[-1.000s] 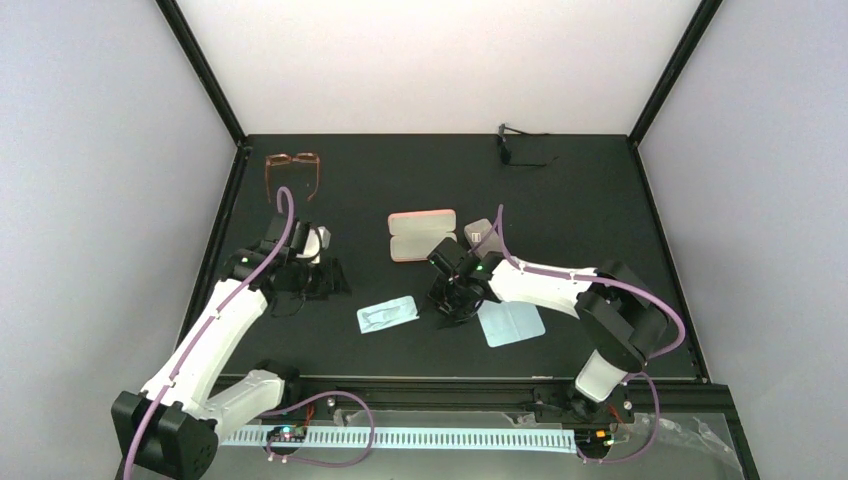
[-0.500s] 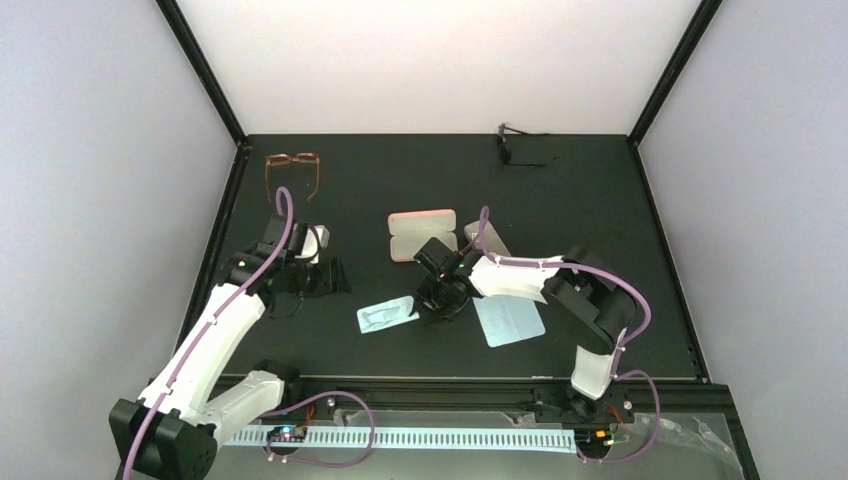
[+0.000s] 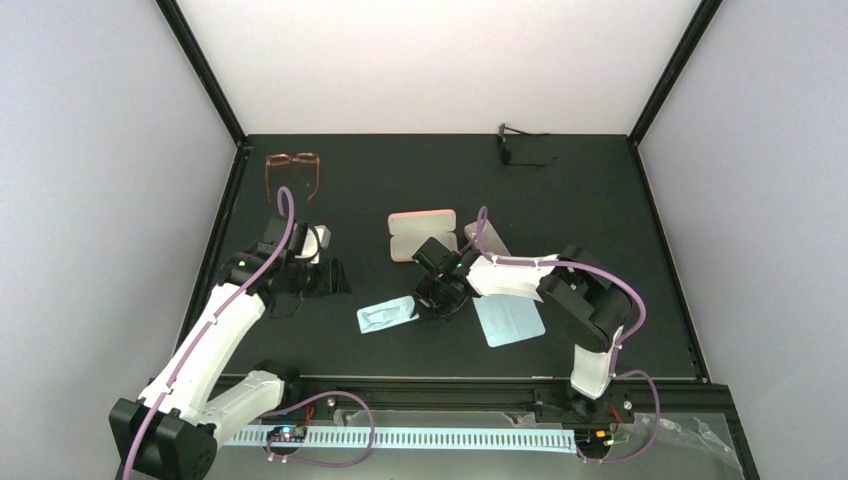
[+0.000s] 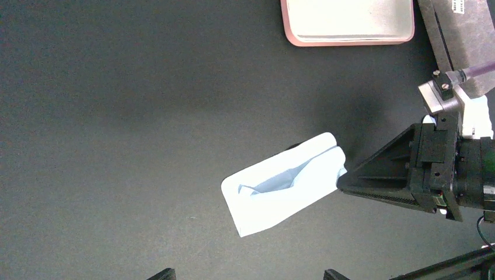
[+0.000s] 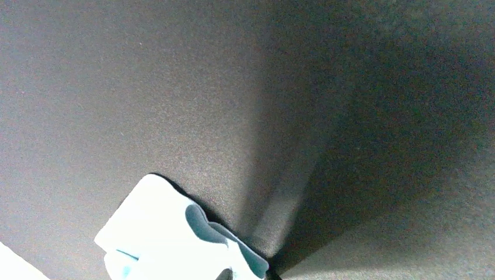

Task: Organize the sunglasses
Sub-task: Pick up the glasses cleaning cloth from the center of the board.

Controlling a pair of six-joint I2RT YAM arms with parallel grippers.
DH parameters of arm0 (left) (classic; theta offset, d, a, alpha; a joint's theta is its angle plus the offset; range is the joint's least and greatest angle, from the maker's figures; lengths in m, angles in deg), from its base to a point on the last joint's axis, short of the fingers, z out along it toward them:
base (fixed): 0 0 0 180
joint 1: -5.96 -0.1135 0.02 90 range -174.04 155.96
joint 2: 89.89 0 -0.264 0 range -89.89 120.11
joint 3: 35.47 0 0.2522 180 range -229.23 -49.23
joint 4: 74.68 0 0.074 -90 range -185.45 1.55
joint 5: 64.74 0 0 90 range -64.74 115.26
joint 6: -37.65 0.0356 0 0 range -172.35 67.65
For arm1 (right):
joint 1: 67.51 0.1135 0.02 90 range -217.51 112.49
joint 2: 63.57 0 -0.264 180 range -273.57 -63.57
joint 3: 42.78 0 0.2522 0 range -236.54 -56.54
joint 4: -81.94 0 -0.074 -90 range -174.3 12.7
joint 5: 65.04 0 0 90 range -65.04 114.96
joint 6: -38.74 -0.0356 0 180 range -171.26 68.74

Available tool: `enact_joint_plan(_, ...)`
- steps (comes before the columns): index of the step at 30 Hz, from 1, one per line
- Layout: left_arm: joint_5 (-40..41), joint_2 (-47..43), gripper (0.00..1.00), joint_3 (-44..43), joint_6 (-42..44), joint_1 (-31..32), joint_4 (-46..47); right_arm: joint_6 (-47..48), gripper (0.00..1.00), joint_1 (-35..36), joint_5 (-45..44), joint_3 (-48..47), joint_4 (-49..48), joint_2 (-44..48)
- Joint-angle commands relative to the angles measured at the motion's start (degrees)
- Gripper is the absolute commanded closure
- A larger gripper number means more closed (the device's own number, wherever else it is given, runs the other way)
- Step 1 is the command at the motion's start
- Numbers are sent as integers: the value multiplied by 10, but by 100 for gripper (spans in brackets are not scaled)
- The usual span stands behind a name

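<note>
Sunglasses far beyond left fingers, apart, and right fingers, state unclear.

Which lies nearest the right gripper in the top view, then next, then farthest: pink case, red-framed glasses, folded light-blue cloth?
1. folded light-blue cloth: at the right gripper tip, front centre.
2. pink case: just beyond, centre.
3. red-framed glasses: far-left corner.

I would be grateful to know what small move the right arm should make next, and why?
Probably pinch the right gripper firmly on the edge of the small light-blue folded cloth. Its tips sit right at that cloth's edge, low over the black table, and a firm hold cannot be confirmed from these views, so securing it before any lift seems wise.
</note>
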Motion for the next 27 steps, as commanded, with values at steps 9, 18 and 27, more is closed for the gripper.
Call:
enact_joint_plan(9,-17,10,35,2,15,-2,10,10,91,-4,-37,-6,-11,-23)
enact_joint_plan(18,-5,10,37,0,11,5,12,31,99,-12,-47,-3,17,-1)
enact_joint_plan(27,24,-2,38,5,5,95,34,124,99,-38,-53,38,52,63)
